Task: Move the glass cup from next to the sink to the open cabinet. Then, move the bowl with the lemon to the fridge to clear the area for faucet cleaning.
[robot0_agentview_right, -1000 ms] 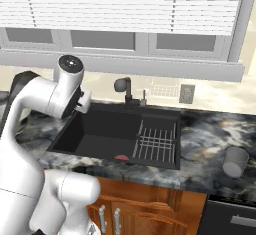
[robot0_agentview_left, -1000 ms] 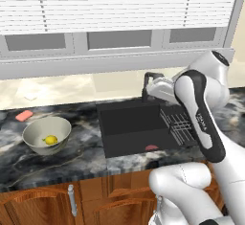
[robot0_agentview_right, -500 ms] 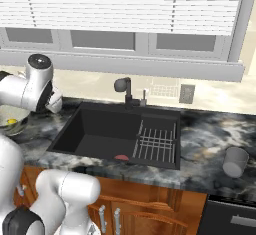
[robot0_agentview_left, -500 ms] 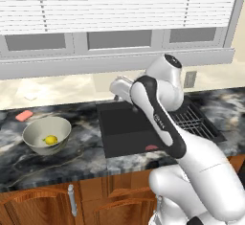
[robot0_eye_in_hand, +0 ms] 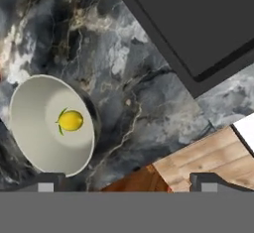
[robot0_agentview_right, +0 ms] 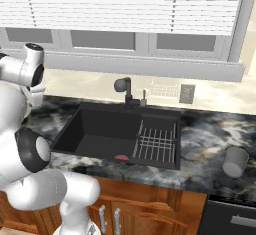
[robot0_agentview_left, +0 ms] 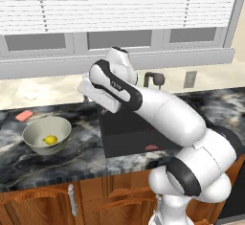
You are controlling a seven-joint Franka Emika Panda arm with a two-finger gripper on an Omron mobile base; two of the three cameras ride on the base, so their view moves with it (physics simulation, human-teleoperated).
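The kitchen has a dark marbled stone counter (robot0_agentview_left: 86, 138) running below a wide window with white blinds (robot0_agentview_left: 119, 4), with wooden base cupboards (robot0_agentview_left: 52, 202) fitted with silver bar handles underneath. The black sink (robot0_agentview_right: 120, 134) is sunk into the counter; a wire rack (robot0_agentview_right: 157, 144) sits in its right half and a small red item (robot0_agentview_right: 121, 157) lies on the basin floor near the front wall. The black faucet (robot0_agentview_right: 123, 86) stands at the rear edge of the sink. The bowl (robot0_agentview_left: 46, 135) rests on the counter well to the left of the sink, and the lemon (robot0_agentview_left: 50, 140) lies inside it, near the centre. A small pink object (robot0_agentview_left: 24, 115) lies on the counter behind the bowl. The glass cup (robot0_agentview_right: 235, 161) stands on the counter to the right of the sink, near the front edge and well apart from the bowl. The arm reaches over the left rim of the sink toward the bowl side. In the hand view the end effector (robot0_eye_in_hand: 126, 182) hangs above the counter with its fingertips (robot0_eye_in_hand: 47, 182) spread wide apart and nothing between them; the bowl (robot0_eye_in_hand: 49, 125) with the lemon (robot0_eye_in_hand: 70, 120) appears just ahead of the left fingertip, and a corner of the sink (robot0_eye_in_hand: 198, 24) lies further off.
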